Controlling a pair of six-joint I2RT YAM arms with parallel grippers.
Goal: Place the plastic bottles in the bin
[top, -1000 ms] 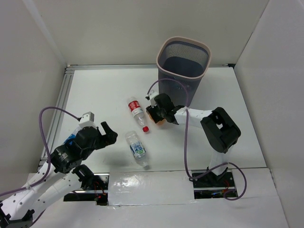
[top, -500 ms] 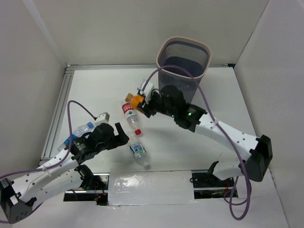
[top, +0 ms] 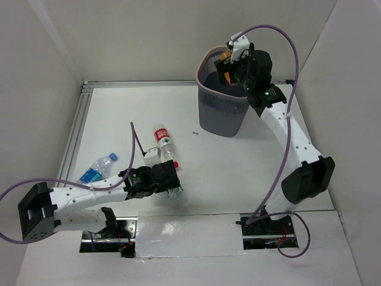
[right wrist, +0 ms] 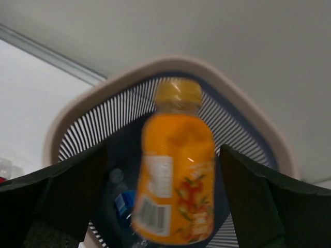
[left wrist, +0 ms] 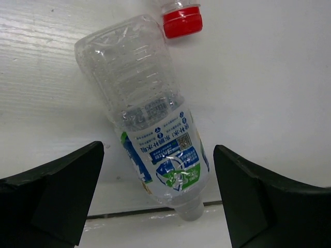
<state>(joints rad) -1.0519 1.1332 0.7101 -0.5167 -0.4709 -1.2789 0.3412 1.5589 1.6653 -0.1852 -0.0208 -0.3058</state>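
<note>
The mesh bin point(top: 223, 113) stands far back on the table. Above its mouth the right gripper point(right wrist: 164, 186) is spread wide, the orange bottle point(right wrist: 176, 170) loose between its fingers. The left gripper point(left wrist: 158, 155), equally wide, straddles the green-blue-labelled bottle point(left wrist: 150, 129), which lies askew on the table. Closing off-centre could squirt it sideways.

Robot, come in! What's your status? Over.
Left gripper open, straddling green-blue label bottle. Right gripper open over bin, orange bottle loose at its mouth. Nothing blocking.
</note>
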